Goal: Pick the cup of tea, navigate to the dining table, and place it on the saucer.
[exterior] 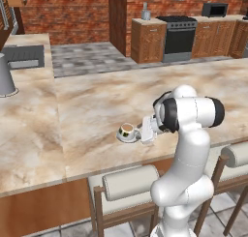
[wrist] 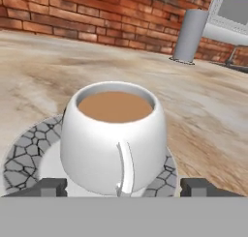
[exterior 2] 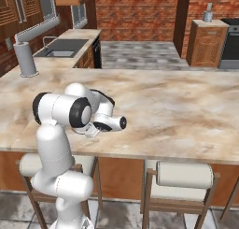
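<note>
End effector: your two dark finger tips [wrist: 124, 187] stand spread wide, one on each side of the cup's base and clear of its wall; you are pinching nothing.
Cup: the small white round cup of brown tea [wrist: 115, 137] sits upright in the middle of the saucer, its thin handle turned toward you, just beyond the fingers.
Saucer: the round shallow pale dish with a grey cracked-stone rim [wrist: 20, 156] lies flat under the cup, near the near edge of the long beige-and-brown marbled stone table [exterior: 92, 105].
Task state: judging by this, you have the cup placed; only the retreat is left.
Handling: expect a light, stiff, glazed cup, slippery and breakable, with tea close to the rim that spills on any tilt.
Where to hold: if you must regrasp, close across the rounded body below the rim, either side of the handle, not on the thin handle itself.
Risk: a finger brushing the wall as you back off could slide cup and saucer together.
Far: a grey cylinder [wrist: 190, 36] stands at the far right before the red brick wall [wrist: 97, 13].
</note>
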You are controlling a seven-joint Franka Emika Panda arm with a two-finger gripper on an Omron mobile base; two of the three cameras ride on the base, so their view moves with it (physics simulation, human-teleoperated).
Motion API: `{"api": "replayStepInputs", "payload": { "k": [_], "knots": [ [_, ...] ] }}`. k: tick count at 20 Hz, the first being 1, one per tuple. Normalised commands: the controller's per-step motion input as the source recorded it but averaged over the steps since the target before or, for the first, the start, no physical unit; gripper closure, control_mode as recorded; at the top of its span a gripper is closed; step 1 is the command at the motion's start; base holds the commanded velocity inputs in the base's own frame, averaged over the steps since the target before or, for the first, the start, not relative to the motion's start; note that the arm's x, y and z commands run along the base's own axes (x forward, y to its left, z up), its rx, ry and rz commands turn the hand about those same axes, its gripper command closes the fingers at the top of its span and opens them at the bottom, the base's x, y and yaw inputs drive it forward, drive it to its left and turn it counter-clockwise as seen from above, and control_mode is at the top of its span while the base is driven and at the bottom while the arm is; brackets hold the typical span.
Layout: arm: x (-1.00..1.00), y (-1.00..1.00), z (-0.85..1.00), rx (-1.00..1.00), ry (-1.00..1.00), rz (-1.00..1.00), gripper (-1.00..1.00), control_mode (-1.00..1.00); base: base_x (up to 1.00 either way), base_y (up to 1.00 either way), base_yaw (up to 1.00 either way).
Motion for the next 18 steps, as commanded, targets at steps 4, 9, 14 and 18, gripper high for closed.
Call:
{"api": "replayStepInputs", "payload": {
  "k": [4, 9, 14, 18],
  "knots": [
    [-0.05, 0.00, 0.12, 0.00, -0.01, 0.00, -1.00, -1.00, 0.00, 0.00, 0.00],
    [-0.19, -0.01, 0.30, 0.00, -0.04, 0.00, -1.00, -1.00, 0.00, 0.00, 0.00],
    [-0.26, -0.04, 0.44, 0.00, -0.05, 0.00, -1.00, -1.00, 0.00, 0.00, 0.00],
    [-0.30, -0.06, 0.45, 0.00, -0.04, 0.00, -1.00, -1.00, 0.00, 0.00, 0.00]
  ]
}}
